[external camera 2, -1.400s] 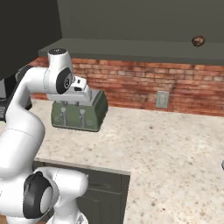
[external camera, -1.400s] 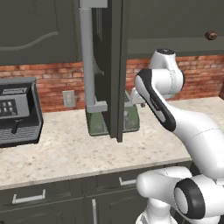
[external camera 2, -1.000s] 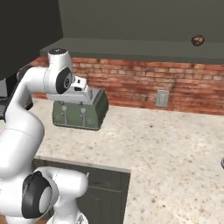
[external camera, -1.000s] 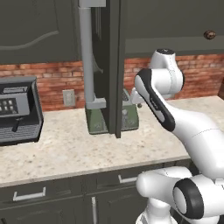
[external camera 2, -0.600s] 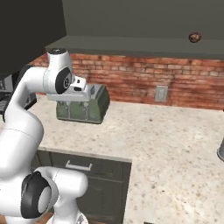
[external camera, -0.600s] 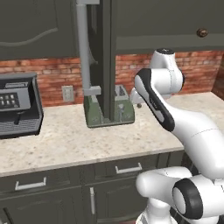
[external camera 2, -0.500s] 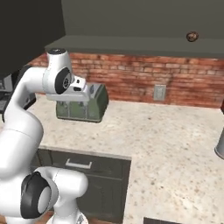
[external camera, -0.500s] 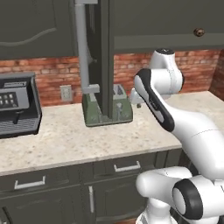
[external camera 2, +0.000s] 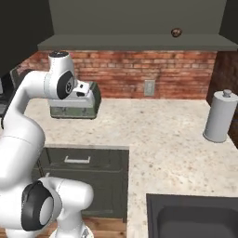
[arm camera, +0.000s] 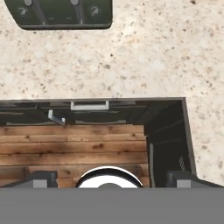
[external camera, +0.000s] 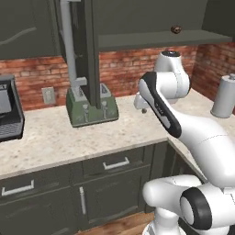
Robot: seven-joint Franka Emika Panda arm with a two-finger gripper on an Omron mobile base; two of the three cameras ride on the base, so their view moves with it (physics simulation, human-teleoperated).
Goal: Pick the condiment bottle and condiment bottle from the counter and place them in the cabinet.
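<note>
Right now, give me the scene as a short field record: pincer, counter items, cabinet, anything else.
pincer: open, nothing held; finger tips dark, facing down over counter edge and wood floor
toaster: green, on counter against brick wall, behind the open cabinet door's edge in the left base view
paper towel roll: upright, far right of counter near the corner
sink: dark basin, near right of counter
cabinet door: open, seen edge-on
cabinet knob: small round, on the upper cabinet
condiment bottles: cannot tell where they are
</note>
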